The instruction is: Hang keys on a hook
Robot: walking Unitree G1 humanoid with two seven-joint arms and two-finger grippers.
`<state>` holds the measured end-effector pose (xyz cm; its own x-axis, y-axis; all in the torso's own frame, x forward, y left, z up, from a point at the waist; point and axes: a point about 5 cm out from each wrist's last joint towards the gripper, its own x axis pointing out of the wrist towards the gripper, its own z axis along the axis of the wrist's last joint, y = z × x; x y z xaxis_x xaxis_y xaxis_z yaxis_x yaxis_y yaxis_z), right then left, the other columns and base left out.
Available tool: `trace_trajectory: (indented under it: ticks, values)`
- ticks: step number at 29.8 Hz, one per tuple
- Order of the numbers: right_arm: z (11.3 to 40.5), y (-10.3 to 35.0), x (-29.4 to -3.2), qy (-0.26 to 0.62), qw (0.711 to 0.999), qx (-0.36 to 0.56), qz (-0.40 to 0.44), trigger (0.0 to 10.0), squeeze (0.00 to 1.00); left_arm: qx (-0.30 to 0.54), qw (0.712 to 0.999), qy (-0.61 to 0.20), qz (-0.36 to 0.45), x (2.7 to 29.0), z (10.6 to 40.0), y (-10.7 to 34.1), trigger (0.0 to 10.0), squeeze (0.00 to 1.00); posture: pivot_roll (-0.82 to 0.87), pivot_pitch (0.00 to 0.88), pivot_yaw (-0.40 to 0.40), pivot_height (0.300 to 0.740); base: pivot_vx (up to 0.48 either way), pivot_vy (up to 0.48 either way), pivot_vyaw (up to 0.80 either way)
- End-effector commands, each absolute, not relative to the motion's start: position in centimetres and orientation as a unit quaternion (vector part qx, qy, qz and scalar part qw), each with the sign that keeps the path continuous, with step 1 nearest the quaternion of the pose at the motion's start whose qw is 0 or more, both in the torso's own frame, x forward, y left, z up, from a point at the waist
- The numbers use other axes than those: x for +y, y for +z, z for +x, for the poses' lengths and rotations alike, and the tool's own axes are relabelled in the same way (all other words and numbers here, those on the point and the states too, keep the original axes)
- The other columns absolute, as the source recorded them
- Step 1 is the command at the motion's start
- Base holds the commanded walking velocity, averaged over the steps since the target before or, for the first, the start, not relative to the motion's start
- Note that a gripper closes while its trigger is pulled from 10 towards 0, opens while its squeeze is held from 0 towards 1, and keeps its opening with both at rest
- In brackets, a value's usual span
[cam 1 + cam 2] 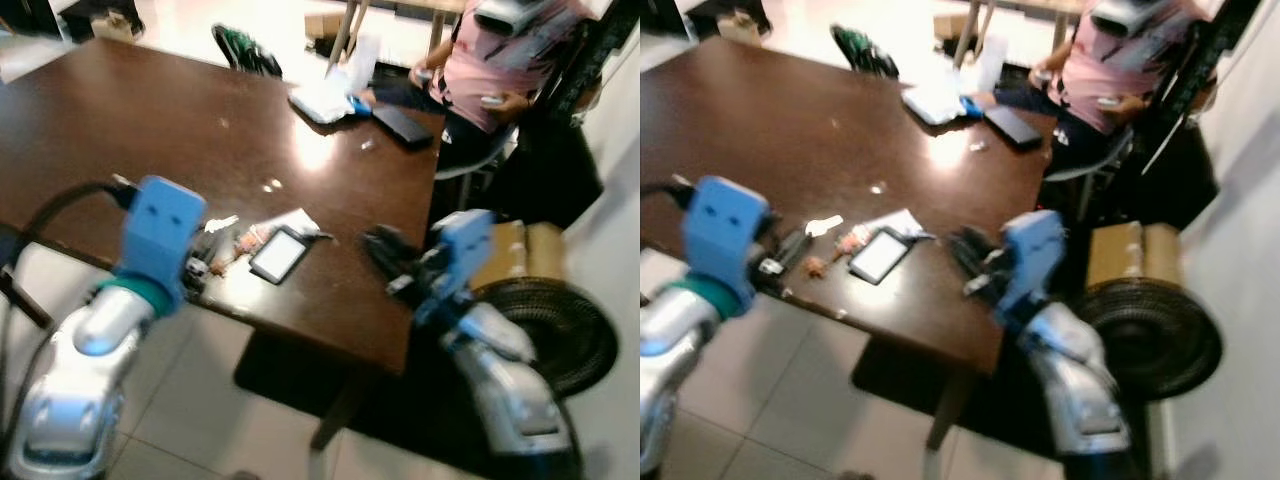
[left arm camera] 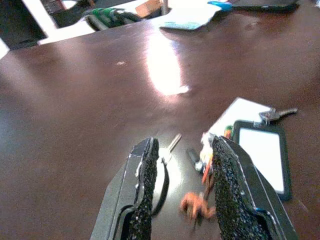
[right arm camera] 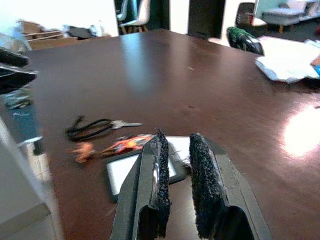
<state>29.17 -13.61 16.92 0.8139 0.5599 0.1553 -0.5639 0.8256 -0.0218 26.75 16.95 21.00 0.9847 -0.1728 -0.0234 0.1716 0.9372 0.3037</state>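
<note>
The keys [image 2: 170, 148] lie near the front edge of the dark wooden table [image 1: 150, 130], with a black cord loop [image 3: 87, 129] and an orange charm [image 3: 125, 145]. Beside them sits a black-framed card holder [image 1: 280, 253]. My left gripper [image 2: 184, 150] is open well above the table, its fingers on either side of the keys and charm. My right gripper [image 3: 177, 142] hovers over the table's right front corner, pointing at the card holder, with a narrow gap between its fingers and nothing in it.
A person in a pink top [image 1: 490, 70] sits at the far right corner. A black tablet [image 1: 402, 123] and white papers [image 1: 322, 100] lie at the far edge. On the floor to the right stand a round black fan [image 1: 560, 330] and a cardboard box [image 1: 525, 250].
</note>
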Motion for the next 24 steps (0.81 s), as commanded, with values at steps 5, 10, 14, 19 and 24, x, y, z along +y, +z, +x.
trace_trajectory:
  ticks: [5, 10, 14, 19, 24]
  values:
    - [29.17, 16.63, -14.49, 0.277, 0.958, -0.071, 0.013, 10.0, 0.00, 0.003, 0.983, -0.100, 0.156, 16.38, 26.68, 20.80, 10.0, 0.00, 0.08, 0.000, 0.046, 0.740, 0.129, 0.000, 0.00]
    - [29.17, 16.62, -14.47, 0.279, 0.958, -0.072, 0.013, 10.0, 0.00, 0.002, 0.982, -0.102, 0.159, 16.33, 26.71, 20.81, 10.0, 0.00, 0.08, 0.000, 0.047, 0.740, 0.000, 0.000, 0.00]
    - [29.17, 16.60, -14.46, 0.279, 0.957, -0.072, 0.012, 10.0, 0.00, 0.002, 0.982, -0.103, 0.159, 16.31, 26.72, 20.82, 10.0, 0.00, 0.08, 0.000, 0.047, 0.740, 0.000, 0.000, 0.00]
    - [29.07, 16.46, -14.36, 0.291, 0.954, -0.067, 0.006, 10.0, 0.00, 0.001, 0.981, -0.110, 0.162, 16.14, 26.76, 20.84, 10.0, 0.00, 0.09, 0.000, 0.046, 0.740, 0.000, 0.000, 0.00]
    - [29.12, 16.51, -14.24, 0.299, 0.952, -0.067, -0.002, 10.0, 0.00, 0.040, 0.970, -0.131, 0.203, 15.75, 27.51, 20.11, 10.0, 0.00, 0.09, 0.000, 0.045, 0.740, 0.000, 0.000, 0.00]
